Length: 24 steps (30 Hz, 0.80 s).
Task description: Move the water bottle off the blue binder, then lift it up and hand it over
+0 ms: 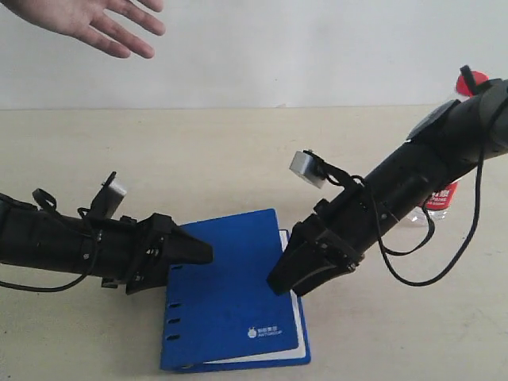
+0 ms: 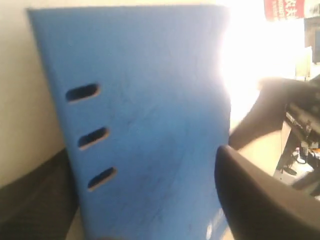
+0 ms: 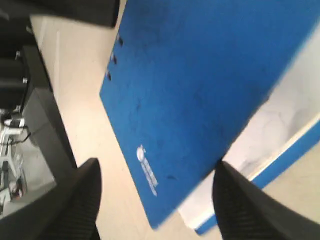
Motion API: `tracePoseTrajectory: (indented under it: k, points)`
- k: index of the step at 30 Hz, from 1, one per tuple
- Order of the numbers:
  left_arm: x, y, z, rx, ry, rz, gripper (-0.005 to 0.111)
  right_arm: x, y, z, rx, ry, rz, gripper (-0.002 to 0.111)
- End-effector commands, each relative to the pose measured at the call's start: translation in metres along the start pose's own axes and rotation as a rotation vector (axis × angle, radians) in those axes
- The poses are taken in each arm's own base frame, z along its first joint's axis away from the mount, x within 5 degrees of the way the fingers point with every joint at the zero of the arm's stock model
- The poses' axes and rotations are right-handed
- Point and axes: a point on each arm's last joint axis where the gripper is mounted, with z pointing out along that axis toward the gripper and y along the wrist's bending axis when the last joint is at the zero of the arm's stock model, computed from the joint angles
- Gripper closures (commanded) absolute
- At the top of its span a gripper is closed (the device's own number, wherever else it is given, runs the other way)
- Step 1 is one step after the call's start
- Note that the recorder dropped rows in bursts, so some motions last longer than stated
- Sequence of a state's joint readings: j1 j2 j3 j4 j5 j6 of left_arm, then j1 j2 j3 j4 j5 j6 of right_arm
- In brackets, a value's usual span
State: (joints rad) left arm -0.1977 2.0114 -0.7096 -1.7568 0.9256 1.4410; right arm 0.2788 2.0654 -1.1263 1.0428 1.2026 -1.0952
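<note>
The blue binder [image 1: 230, 298] lies flat on the table near its front edge, with white pages showing at its right side. The water bottle [image 1: 442, 197] stands on the table at the far right, off the binder and mostly hidden behind my right arm; its red cap [image 1: 469, 82] shows above the arm. My left gripper [image 1: 194, 251] hovers open over the binder's left part, near the spine slots [image 2: 83, 92]. My right gripper [image 1: 300, 270] is open at the binder's right edge, its fingers partway along it, above the logo. The bottle's red label [image 2: 285, 9] shows in the left wrist view.
A person's open hand [image 1: 95, 24] hovers at the upper left, above the back of the table. The beige table [image 1: 238, 159] runs back to a white wall. A cable loops under my right arm [image 1: 421, 262].
</note>
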Motion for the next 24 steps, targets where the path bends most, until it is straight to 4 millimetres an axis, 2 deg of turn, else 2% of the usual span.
tracePoseTrajectory:
  k: [1,5,12,24]
  points:
    - [0.005,-0.034,0.001,0.290,0.062,0.064,0.040,-0.014,0.015,0.006,-0.092,-0.112,0.002,0.068]
    - [0.005,-0.034,0.001,0.295,0.060,0.081,0.040,-0.016,0.023,0.000,-0.086,-0.123,0.003,0.087]
    - [0.006,-0.035,0.001,0.308,0.051,0.143,0.040,-0.022,0.041,-0.012,-0.095,-0.190,-0.030,0.087]
    - [0.006,-0.035,0.001,0.309,0.047,0.173,0.040,-0.021,0.041,-0.011,-0.089,-0.176,-0.028,0.087]
